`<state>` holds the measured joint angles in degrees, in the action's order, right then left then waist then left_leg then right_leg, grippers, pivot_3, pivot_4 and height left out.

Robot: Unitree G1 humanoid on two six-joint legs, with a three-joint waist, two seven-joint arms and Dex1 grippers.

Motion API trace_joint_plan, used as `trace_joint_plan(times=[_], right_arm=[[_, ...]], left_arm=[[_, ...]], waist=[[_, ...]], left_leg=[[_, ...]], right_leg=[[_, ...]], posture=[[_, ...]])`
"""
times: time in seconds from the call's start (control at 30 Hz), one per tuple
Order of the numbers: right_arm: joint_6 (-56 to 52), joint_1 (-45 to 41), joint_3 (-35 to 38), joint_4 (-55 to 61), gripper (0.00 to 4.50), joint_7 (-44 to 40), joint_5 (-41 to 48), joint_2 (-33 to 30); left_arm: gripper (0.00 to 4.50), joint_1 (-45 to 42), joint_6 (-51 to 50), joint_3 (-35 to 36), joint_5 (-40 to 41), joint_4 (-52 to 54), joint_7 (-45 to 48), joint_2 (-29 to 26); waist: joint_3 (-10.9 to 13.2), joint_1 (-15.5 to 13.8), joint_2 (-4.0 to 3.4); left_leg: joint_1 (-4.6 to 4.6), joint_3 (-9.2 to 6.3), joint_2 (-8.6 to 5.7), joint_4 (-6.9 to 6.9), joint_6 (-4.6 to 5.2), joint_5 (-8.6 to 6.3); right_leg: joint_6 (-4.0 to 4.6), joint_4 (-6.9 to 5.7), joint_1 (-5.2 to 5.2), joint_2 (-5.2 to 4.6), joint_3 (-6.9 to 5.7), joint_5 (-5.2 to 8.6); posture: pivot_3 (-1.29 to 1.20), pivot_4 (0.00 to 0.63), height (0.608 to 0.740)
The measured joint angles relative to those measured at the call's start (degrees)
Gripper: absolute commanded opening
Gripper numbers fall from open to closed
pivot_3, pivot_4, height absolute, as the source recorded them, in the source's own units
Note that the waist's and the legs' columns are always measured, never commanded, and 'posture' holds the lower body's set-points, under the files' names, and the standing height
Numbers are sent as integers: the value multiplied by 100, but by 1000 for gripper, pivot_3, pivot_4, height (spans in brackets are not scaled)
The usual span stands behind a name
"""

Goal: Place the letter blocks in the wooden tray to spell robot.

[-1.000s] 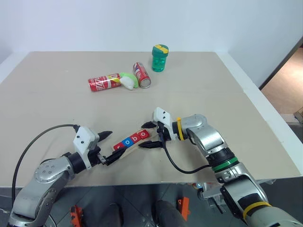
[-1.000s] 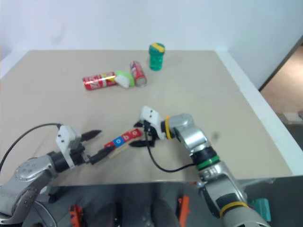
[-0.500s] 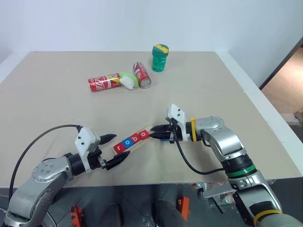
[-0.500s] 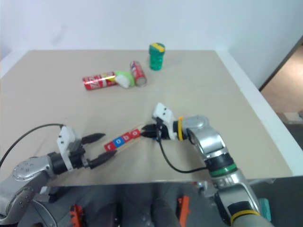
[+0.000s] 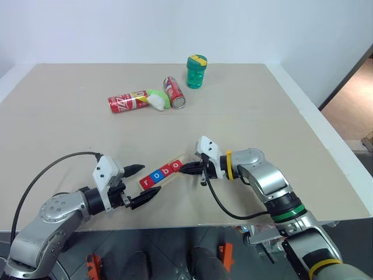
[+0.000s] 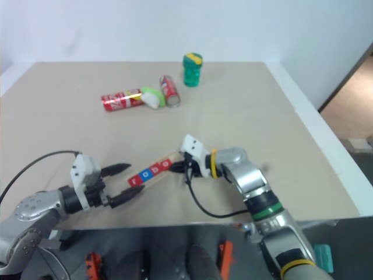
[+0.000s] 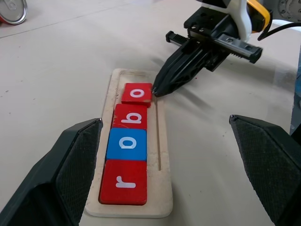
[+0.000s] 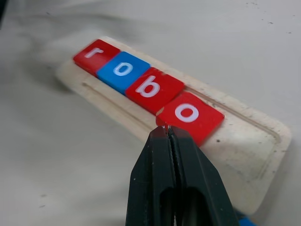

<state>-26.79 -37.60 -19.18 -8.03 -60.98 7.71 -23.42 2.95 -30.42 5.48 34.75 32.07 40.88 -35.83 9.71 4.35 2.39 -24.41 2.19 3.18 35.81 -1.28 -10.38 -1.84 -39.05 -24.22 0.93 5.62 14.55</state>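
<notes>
Right hand [image 8: 168, 134], fingers pressed together on nothing, has its tip at the corner of the fourth block, a red "o" [image 8: 190, 116] that sits slightly askew and overlaps the red "b" [image 8: 152, 88] next to it. Four blocks lie in the tray [image 7: 162, 188] in a row: red "r" [image 7: 124, 181], blue "o" [image 7: 127, 143], red "b", red "o". Past the last block the tray's end is bare. A bit of blue shows just beyond that end, under the right hand [image 8: 243, 220]; what it is I cannot tell.

Left hand [image 5: 141, 184] hovers spread wide at the tray's "r" end, apart from it, one finger [image 7: 61, 174] on each side in its wrist view.

Tray lies slantwise near the desk's [image 5: 70, 140] front edge, about mid-width. Toward the far edge lie two red cans [image 5: 127, 101] [image 5: 173, 92] with a green-and-white thing [image 5: 157, 98] between them, and a green jar [image 5: 196, 72] stands behind.
</notes>
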Motion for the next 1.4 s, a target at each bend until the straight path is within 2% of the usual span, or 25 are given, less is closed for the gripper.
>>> trace_joint_plan(times=[0.43,0.67,0.7,0.77,0.83,1.03,1.1,1.4], right_arm=[[384,-320,-28,-462,18,-15,-112,164],[324,-672,449,-563,18,-27,61,-146],[340,-668,490,-620,521,-8,60,-213],[386,-480,604,-580,1067,-75,89,-448],[360,-128,611,-449,1878,-267,140,-704],[509,55,596,-481,3944,-546,206,-773],[612,-5,596,-616,4482,-614,206,-760],[1047,-98,582,-1149,4482,-612,100,-635]], left_arm=[[4500,113,20,-7,-95,1,-48,56],[4500,101,36,-20,-92,1,2,88],[4500,86,37,-42,-88,1,38,86],[4500,41,31,-130,-68,10,136,74],[4500,32,19,-133,-50,12,233,22],[4500,-198,-8,-182,-13,9,347,-39],[4500,-287,-54,-246,25,6,380,-42],[4500,-450,-101,-337,50,0,455,-59]], waist=[[0,-1,0],[0,-3,0],[0,-3,0],[-1,-20,2],[-1,-33,2],[1,11,-1],[1,5,0],[1,3,0]], left_leg=[[-1,0,0,0,0,0],[-1,1,-3,0,0,0],[-1,0,-4,0,0,0],[-2,-3,-7,-2,0,0],[-4,-5,-12,-5,0,-1],[5,0,-8,-2,1,-1],[5,-2,-9,1,2,0],[3,0,-12,2,2,0]], right_leg=[[1,0,0,0,-1,-1],[0,1,1,-3,0,1],[0,1,1,-3,0,1],[1,1,3,-4,0,3],[-8,1,2,-9,0,14],[-5,0,4,-4,3,2],[-6,0,7,-4,1,0],[-13,0,8,-6,7,2]], posture=[[0,150,740],[0,150,740],[0,150,740],[0,150,740],[0,150,740],[0,150,740],[0,150,740],[0,150,740]])
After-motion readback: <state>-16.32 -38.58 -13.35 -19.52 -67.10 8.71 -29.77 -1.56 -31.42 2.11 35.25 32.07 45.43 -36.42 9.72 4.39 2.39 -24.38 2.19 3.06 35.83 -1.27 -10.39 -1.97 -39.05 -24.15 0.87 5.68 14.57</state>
